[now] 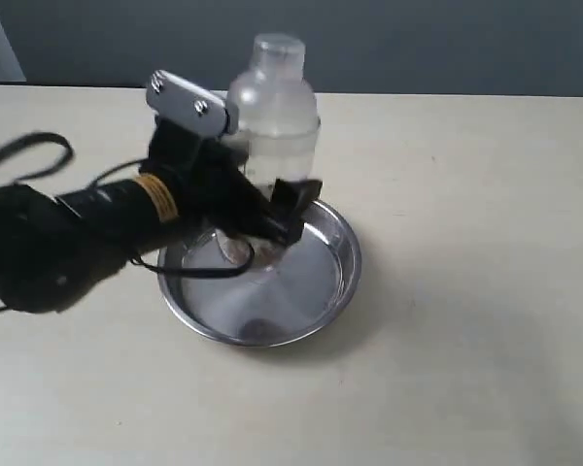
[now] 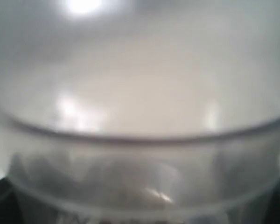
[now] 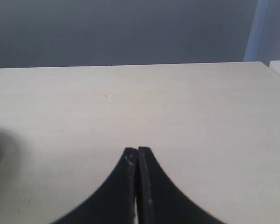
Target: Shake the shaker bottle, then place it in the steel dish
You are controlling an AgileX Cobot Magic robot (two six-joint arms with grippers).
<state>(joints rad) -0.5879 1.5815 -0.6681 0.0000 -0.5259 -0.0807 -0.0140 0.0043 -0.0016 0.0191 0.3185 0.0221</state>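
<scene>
Exterior view, left to right: the left arm [image 1: 97, 209], black with a yellow band, reaches in from the left edge of the desk [image 1: 466, 340], with a loop of black cable [image 1: 29, 148] behind it and a metal bracket [image 1: 189, 102] at its wrist. The left gripper [image 1: 290, 209] is clamped on the lower body of the shaker bottle [image 1: 272, 107], one finger on either side. The bottle stands upright, cap uppermost, over the part of the steel dish [image 1: 340, 282] nearest the desk's far edge. Its base is hidden by the gripper, so it cannot be told whether it touches the dish floor. The dish lies flat near the middle of the desk, and its polished bottom reflects the arm. In the left wrist view the clear wall of the bottle fills the frame, blurred by closeness. Right wrist view: the right gripper [image 3: 137, 150] has its two black fingers pressed together, grasping nothing, above bare desk, and the rim of the dish shows at one edge of the frame.
</scene>
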